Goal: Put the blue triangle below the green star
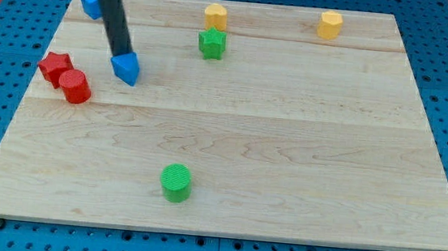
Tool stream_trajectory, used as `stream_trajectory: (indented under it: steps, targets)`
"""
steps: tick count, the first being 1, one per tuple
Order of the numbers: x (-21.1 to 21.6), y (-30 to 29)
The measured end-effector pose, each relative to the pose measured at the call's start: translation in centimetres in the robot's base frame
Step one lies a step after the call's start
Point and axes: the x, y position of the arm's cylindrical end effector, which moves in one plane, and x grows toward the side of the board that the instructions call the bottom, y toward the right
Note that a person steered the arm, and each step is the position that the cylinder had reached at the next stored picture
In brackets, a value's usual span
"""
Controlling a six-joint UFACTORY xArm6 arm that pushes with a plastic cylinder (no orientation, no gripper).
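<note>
The blue triangle (126,68) lies on the wooden board at the view's upper left. The green star (212,43) sits to its right and a little higher, near the board's top middle. My tip (121,54) rests against the blue triangle's upper left edge, with the dark rod slanting up to the view's top left.
A second blue block (91,2) sits at the top left corner, partly behind the rod. A red star (54,67) and a red cylinder (74,86) are at the left. Two yellow blocks (216,15) (330,24) line the top. A green cylinder (176,181) is near the bottom.
</note>
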Motion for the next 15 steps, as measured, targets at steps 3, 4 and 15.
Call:
stream_trajectory:
  steps: [3,4,15]
  targets:
    - [4.3,-2.5]
    - [5.0,0.1]
    - [1.4,4.1]
